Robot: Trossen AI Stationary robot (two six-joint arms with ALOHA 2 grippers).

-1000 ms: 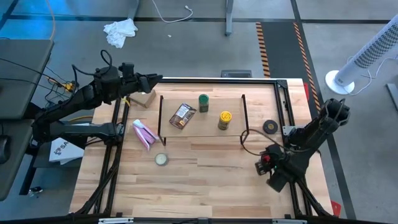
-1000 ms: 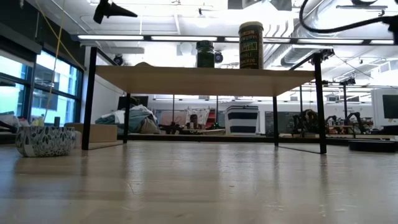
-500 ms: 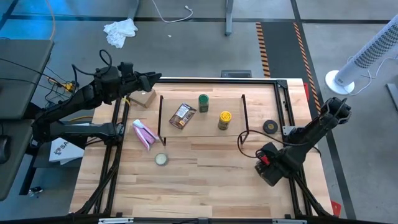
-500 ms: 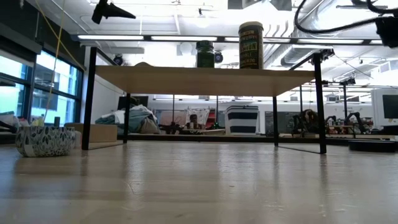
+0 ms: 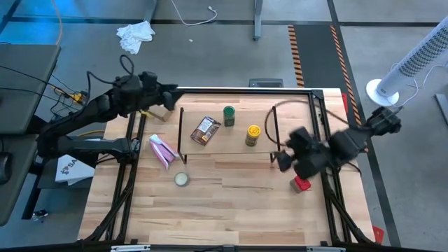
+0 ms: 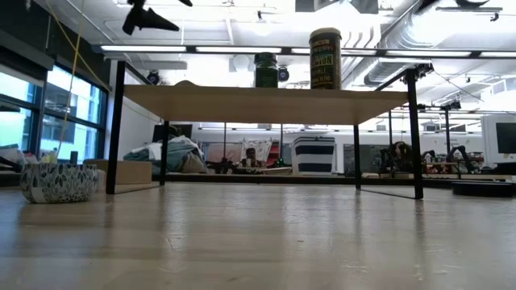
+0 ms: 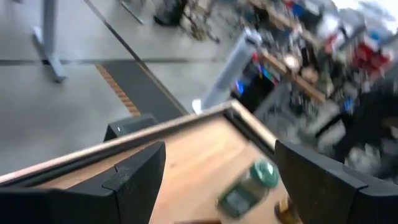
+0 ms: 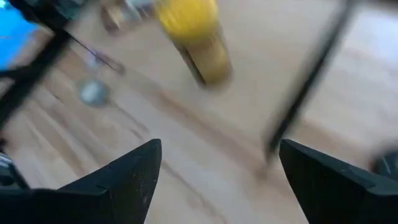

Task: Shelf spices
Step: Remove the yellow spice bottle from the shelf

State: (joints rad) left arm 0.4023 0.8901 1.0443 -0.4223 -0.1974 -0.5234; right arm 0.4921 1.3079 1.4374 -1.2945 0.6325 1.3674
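The shelf (image 5: 225, 143) stands mid-table, with the brown printed packet (image 5: 205, 129), the green-lidded jar (image 5: 229, 115) and the yellow-lidded jar (image 5: 253, 134) on its top board. The low view shows both jars upright, green-lidded (image 6: 266, 70) and yellow-lidded (image 6: 325, 58). The red boxy container (image 5: 302, 184) lies on the tabletop near the shelf's right end. My right gripper (image 5: 283, 161) hangs open, blurred, just beside the shelf's right legs; its wrist view (image 8: 217, 186) faces the yellow-lidded jar (image 8: 193, 37). My left gripper (image 5: 170, 94) is open above the far left corner, and its wrist view (image 7: 217, 180) shows nothing between the fingers.
A pink packet (image 5: 161, 150) and a pale round tin (image 5: 181, 179) lie left of the shelf. A small tan box (image 5: 162, 110) sits under the left arm. The black frame rail (image 5: 245, 89) runs along the far edge. Bare wood (image 5: 231, 210) lies in front of the shelf.
My right arm has swung quickly from the near right part of the table, up and toward the shelf's right end. The red container stays on the tabletop where the gripper was. My left gripper has shifted slightly over the far left corner.
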